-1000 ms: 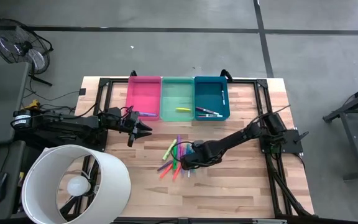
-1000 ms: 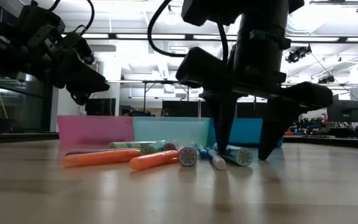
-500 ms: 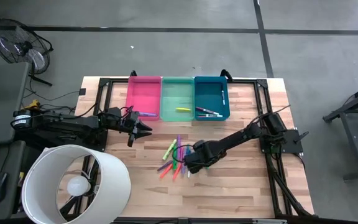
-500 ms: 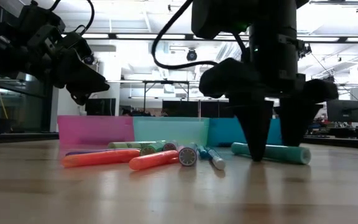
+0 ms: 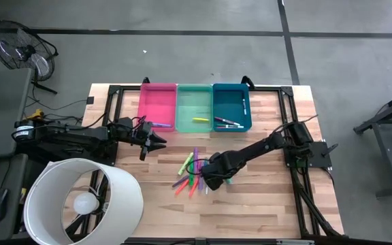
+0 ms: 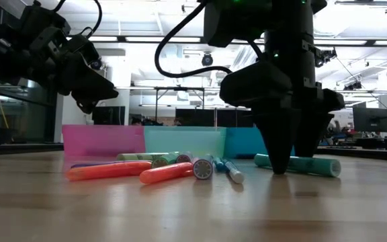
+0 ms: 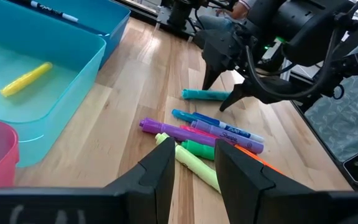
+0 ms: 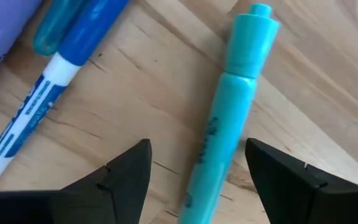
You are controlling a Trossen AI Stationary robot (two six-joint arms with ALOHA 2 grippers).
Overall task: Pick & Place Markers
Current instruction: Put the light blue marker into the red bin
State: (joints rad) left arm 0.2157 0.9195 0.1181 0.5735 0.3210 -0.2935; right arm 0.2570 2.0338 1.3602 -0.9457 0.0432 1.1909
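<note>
Right wrist view has the clearest look: the teal plastic highlighter marker [image 8: 225,130] lies flat on the wooden table [image 8: 135,93], sitting between the right gripper's [image 8: 194,177] two dark fingers, which are spread wide and not touching it yet. Half a second ago in the low view those fingers stood a bit further apart around it; now they've closed slightly over the barrel, so the arm looks set up for a pinch. A second back that marker was still tucked against the loose pile of coloured markers [image 5: 190,173], and now it lies by itself just beside the pile, on the side away from the left arm. That makes a clean grab much more likely.

The blue-and-white pen marker [image 8: 33,121] lies just beside the teal one, probably clear of the fingers, though it's hard to be sure.

The left gripper [image 7: 194,163] hangs open near the pink rectangular plastic bin [image 5: 157,105], well apart from the teal marker.
</note>
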